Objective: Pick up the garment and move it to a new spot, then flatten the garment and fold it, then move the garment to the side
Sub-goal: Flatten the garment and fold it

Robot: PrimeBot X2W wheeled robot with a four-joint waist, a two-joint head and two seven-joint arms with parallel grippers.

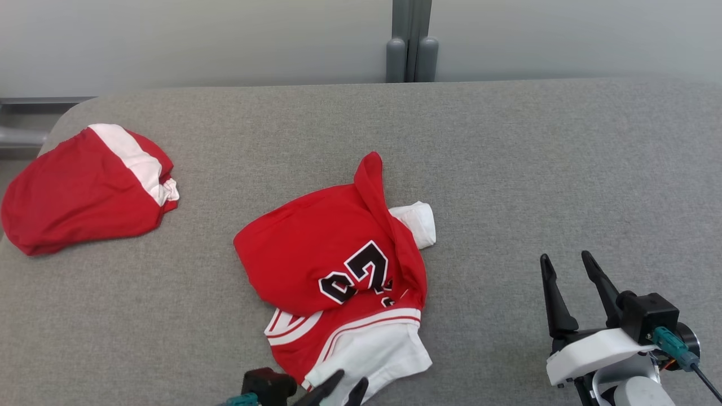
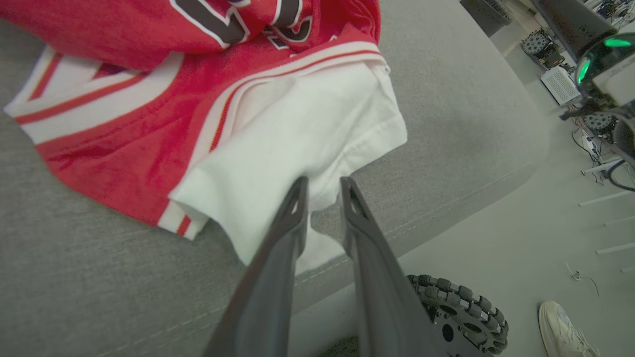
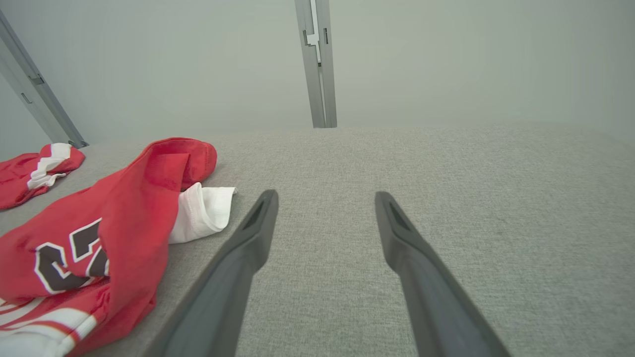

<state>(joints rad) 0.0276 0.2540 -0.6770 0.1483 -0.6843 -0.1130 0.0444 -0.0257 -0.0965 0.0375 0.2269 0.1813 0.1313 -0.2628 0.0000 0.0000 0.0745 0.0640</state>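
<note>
My left gripper (image 2: 323,182) sits at the near edge of the table (image 1: 507,169). Its fingers are parted by a narrow gap over the white sleeve (image 2: 297,148), pinching nothing I can make out. My right gripper (image 1: 565,256) hangs wide open, well apart on the right. The garment (image 1: 338,265) lies crumpled mid-table, rolled over itself, number showing. My call: step 1, the move, looks done, while flattening, folding and the shift aside are all left. Another red garment (image 1: 84,192) lies far left.
</note>
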